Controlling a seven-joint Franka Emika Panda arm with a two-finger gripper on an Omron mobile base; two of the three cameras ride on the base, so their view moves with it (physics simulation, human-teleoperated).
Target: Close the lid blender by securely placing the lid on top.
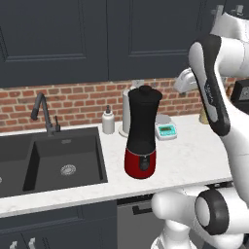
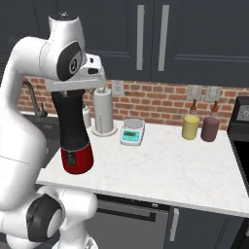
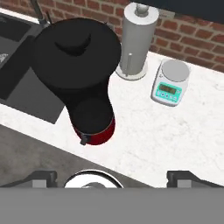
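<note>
The blender [image 1: 141, 141] stands on the white counter next to the sink, a tall black jar on a glossy red base [image 2: 77, 159]. The black lid [image 3: 77, 42] lies flat on the jar's mouth with its knob [image 1: 144, 89] up. My gripper [image 3: 113, 176] hangs above the blender, a little to its right and nearer the counter's front edge. It is open, its two fingertips [image 3: 43, 176] are spread wide, and nothing is between them. My hand [image 2: 93, 72] hovers at about the height of the jar's top.
A paper-towel roll [image 3: 138, 41] stands just behind the blender, a small scale [image 3: 169, 83] to its right and a soap bottle [image 1: 108, 120] to its left. The dark sink [image 1: 63, 158] and faucet [image 1: 44, 112] lie left. Two bottles [image 2: 200, 126] stand far right.
</note>
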